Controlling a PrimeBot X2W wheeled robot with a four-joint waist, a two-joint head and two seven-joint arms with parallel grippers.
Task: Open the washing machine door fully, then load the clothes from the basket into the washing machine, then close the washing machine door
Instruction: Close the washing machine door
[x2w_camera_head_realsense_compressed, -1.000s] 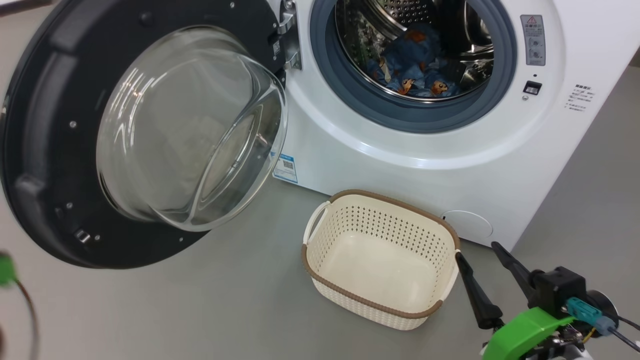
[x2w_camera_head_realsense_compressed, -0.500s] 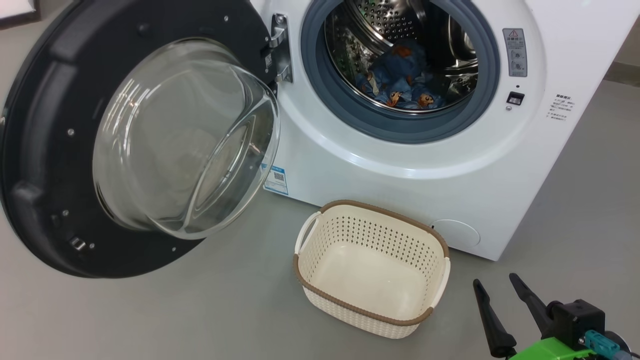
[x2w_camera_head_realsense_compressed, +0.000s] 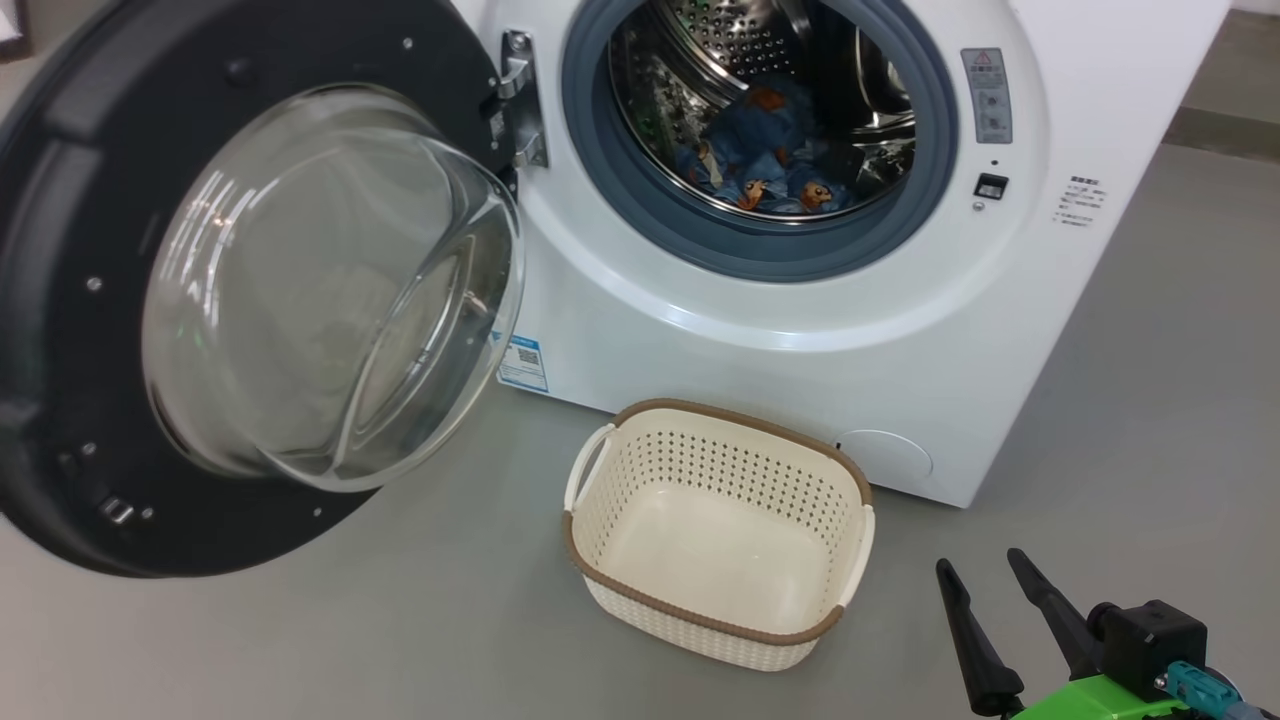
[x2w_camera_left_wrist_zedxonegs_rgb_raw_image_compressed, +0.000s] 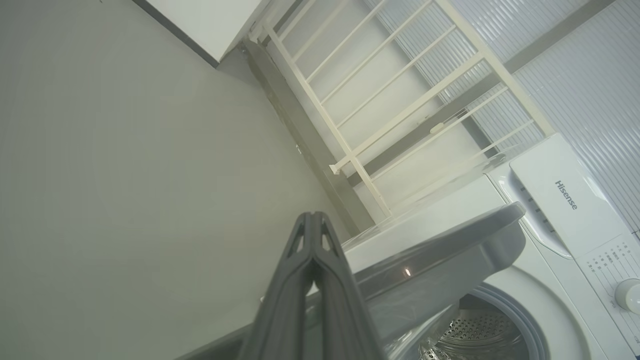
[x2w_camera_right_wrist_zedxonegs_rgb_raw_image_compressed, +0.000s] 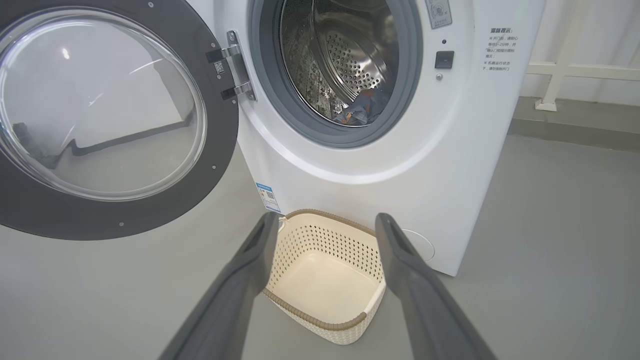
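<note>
The washing machine (x2w_camera_head_realsense_compressed: 800, 330) stands with its washing machine door (x2w_camera_head_realsense_compressed: 60, 300) swung wide to the left, glass bowl facing out. The clothes (x2w_camera_head_realsense_compressed: 765, 150), blue with orange figures, lie inside the steel drum, also seen in the right wrist view (x2w_camera_right_wrist_zedxonegs_rgb_raw_image_compressed: 362, 107). On the floor in front sits the basket (x2w_camera_head_realsense_compressed: 745, 418), with nothing in it. My right gripper (x2w_camera_head_realsense_compressed: 980, 563) hovers open to the basket's right, a little apart from it. In the right wrist view its fingers (x2w_camera_right_wrist_zedxonegs_rgb_raw_image_compressed: 250, 260) frame the basket (x2w_camera_right_wrist_zedxonegs_rgb_raw_image_compressed: 320, 245). My left gripper (x2w_camera_left_wrist_zedxonegs_rgb_raw_image_compressed: 312, 216) is shut on nothing, near the door's edge (x2w_camera_left_wrist_zedxonegs_rgb_raw_image_compressed: 435, 250).
Grey floor (x2w_camera_head_realsense_compressed: 400, 620) stretches around the machine and the basket. A white railing (x2w_camera_left_wrist_zedxonegs_rgb_raw_image_compressed: 400, 100) and a ribbed wall stand behind the machine in the left wrist view. The machine's control panel (x2w_camera_left_wrist_zedxonegs_rgb_raw_image_compressed: 565, 190) shows there too. The open door (x2w_camera_right_wrist_zedxonegs_rgb_raw_image_compressed: 100, 220) takes up the left side.
The head camera has shifted, sliding the whole scene left. My right gripper has drawn back from the basket's right rim, still open. A green part at the left edge has left the picture.
</note>
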